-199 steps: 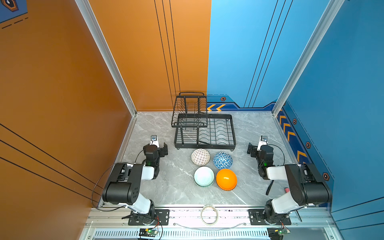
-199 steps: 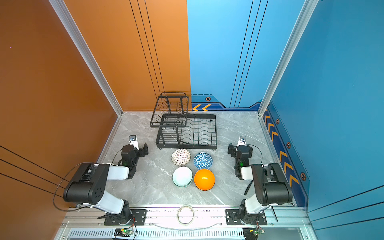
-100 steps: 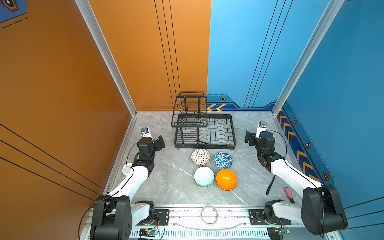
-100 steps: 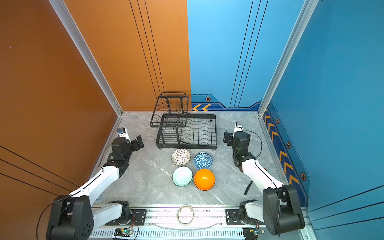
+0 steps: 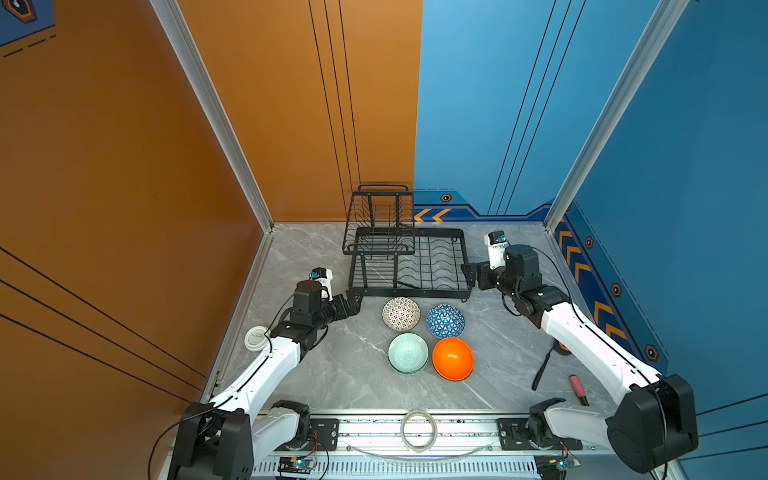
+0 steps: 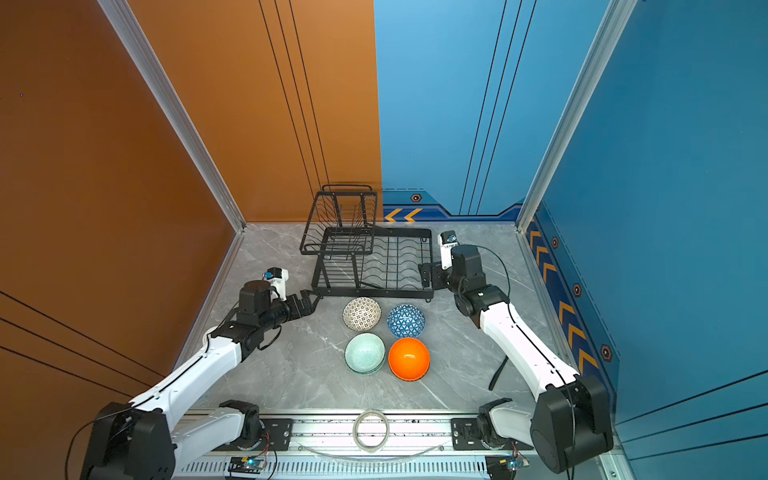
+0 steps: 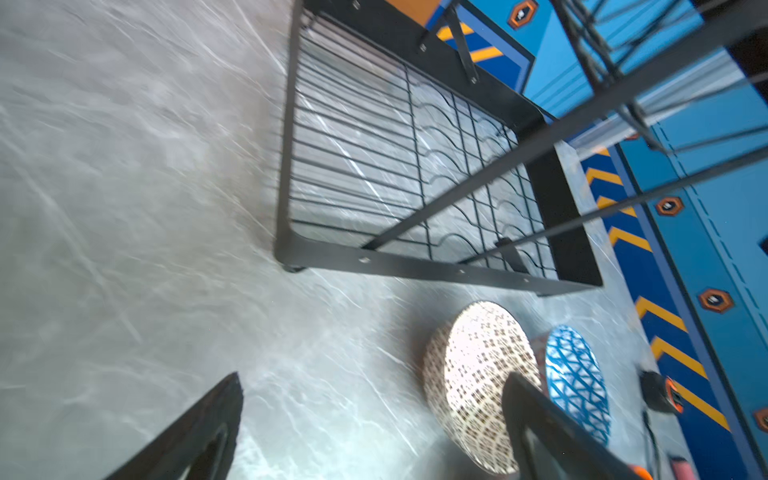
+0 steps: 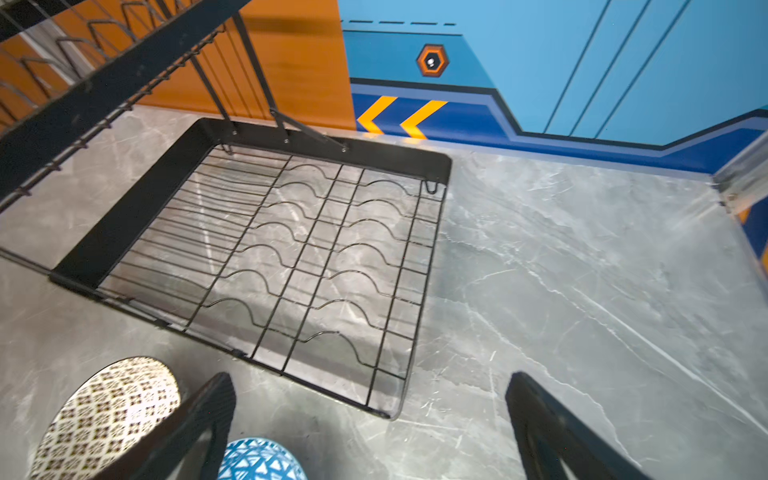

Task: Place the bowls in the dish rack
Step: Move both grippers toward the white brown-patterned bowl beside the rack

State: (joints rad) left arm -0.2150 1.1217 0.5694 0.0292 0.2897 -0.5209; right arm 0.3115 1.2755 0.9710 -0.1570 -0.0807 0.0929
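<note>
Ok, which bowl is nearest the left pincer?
The white dark-lattice bowl, back left of the four, closest to the left pincer; the blue bowl, mint bowl and orange bowl lie farther off.

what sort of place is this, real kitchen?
Probably a staged robot test cell, not a kitchen: orange and blue wall panels on aluminium posts, two arms on a front rail, dish rack and bowls on a marble-look table.

Upright bowls (image 5: 401, 313) in square cluster just beside black wire dish rack (image 5: 415, 287)
</note>
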